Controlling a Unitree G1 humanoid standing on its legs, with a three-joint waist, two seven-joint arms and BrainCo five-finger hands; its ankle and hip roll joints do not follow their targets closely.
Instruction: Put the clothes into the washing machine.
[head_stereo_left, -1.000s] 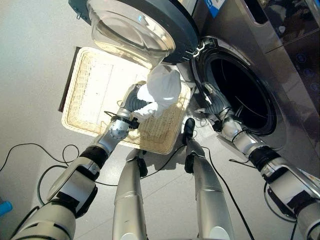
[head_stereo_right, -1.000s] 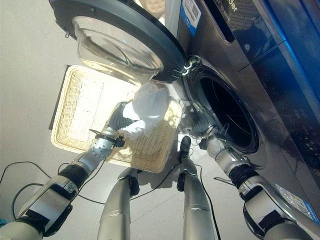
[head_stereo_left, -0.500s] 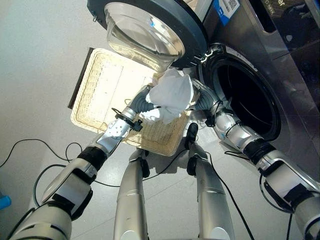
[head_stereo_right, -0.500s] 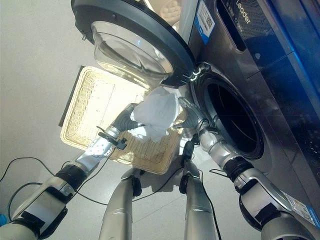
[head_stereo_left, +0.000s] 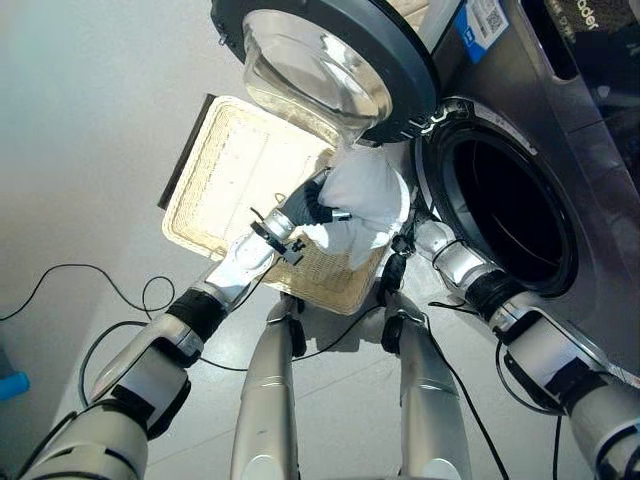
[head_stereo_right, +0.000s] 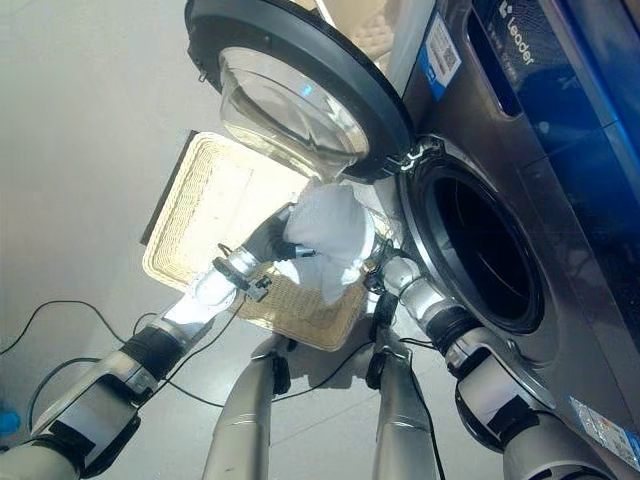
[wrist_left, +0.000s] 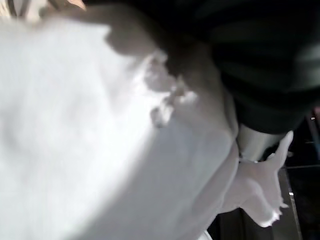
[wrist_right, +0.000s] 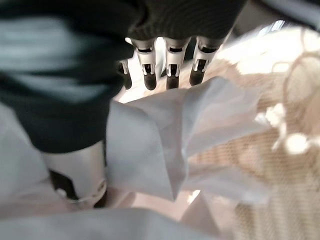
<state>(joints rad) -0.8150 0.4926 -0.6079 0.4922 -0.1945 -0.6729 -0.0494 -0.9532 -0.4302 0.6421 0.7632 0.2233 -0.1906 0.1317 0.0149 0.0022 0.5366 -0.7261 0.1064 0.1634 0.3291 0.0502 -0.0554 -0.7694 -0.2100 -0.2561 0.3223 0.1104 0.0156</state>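
A white cloth bundle (head_stereo_left: 368, 192) hangs in the air over the near right corner of the wicker basket (head_stereo_left: 225, 165), just left of the washing machine's dark drum opening (head_stereo_left: 510, 215). My left hand (head_stereo_left: 305, 205) reaches up from the lower left and is shut on the cloth's left side. In the left wrist view the cloth (wrist_left: 75, 125) lies right against the hand's dark cover. My right hand (wrist_right: 170, 62) is at the cloth's right side by the drum rim, its fingers straight above a fold of the cloth (wrist_right: 150, 140).
The round machine door (head_stereo_left: 320, 60) stands swung open to the left, and its glass bowl overhangs the basket's far edge. The basket lies flat on the grey floor. A small blue object (head_stereo_left: 8, 385) sits at the lower left.
The cloth bundle has travelled right and up, closer to the drum opening. My right hand left the drum rim and came in against the cloth. The camera view shifted too.
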